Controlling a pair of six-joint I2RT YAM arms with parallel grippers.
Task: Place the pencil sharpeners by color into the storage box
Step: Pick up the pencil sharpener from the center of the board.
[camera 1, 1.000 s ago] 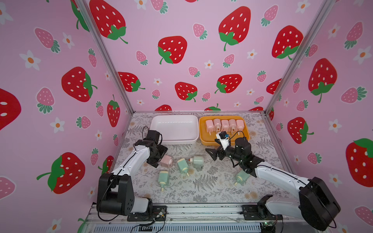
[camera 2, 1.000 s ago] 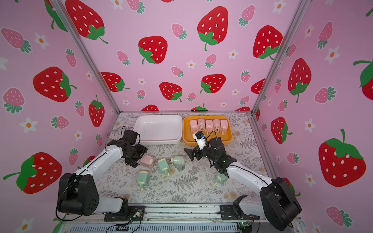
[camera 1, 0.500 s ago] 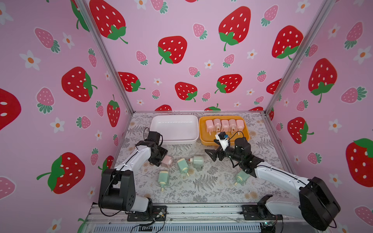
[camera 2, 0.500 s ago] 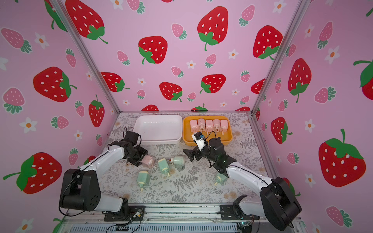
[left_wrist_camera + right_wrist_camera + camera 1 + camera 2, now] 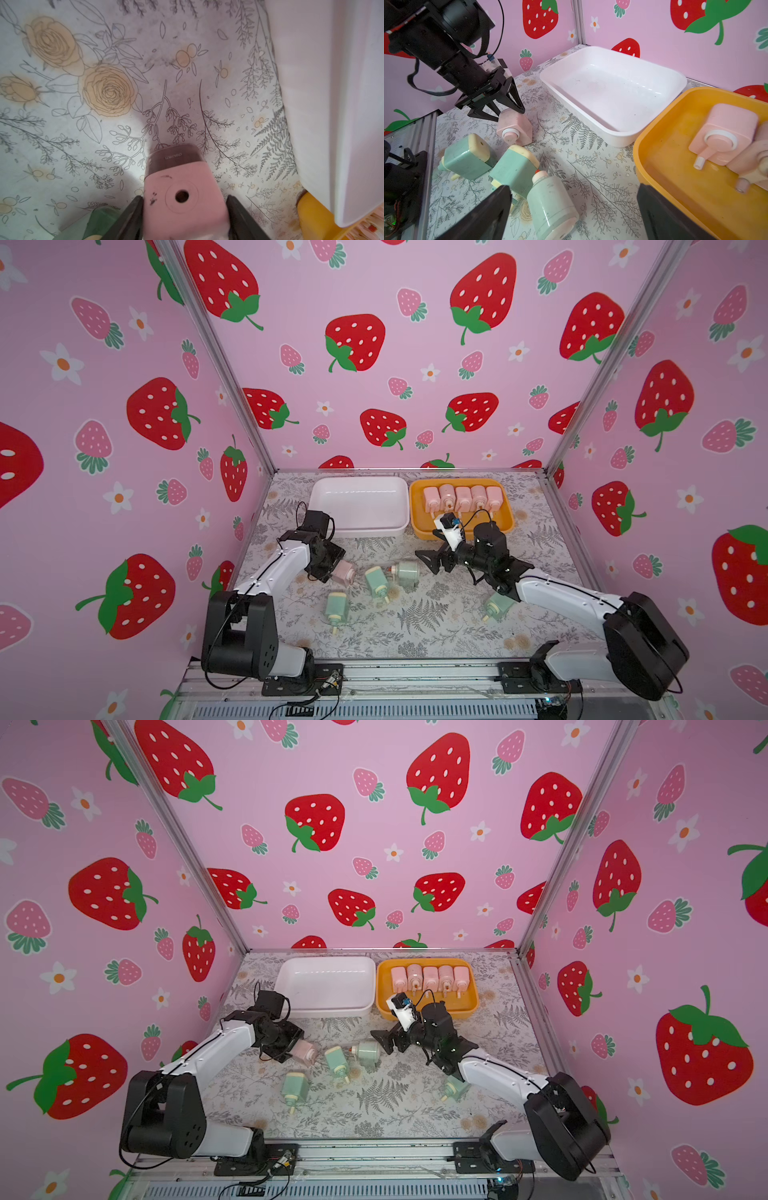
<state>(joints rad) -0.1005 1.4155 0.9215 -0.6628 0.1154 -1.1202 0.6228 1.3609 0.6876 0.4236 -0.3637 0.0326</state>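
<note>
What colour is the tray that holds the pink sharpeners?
The tray is orange-yellow, shown best in the right wrist view.

I am holding the left arm [image 5: 282, 568] reached forward and inward from its base, elbow low, wrist pitched downward. The left claw [image 5: 331, 569] is gripping a pink sharpener [image 5: 182, 187]; in the left wrist view both fingers [image 5: 133, 218] are pressing flat against its opposite sides. I am holding the right arm [image 5: 561, 597] extended forward and inward from its base, forearm low, wrist turned toward the left arm. The right claw [image 5: 429, 562] is hovering with its jaws spread wide apart, pointing leftward.
</note>
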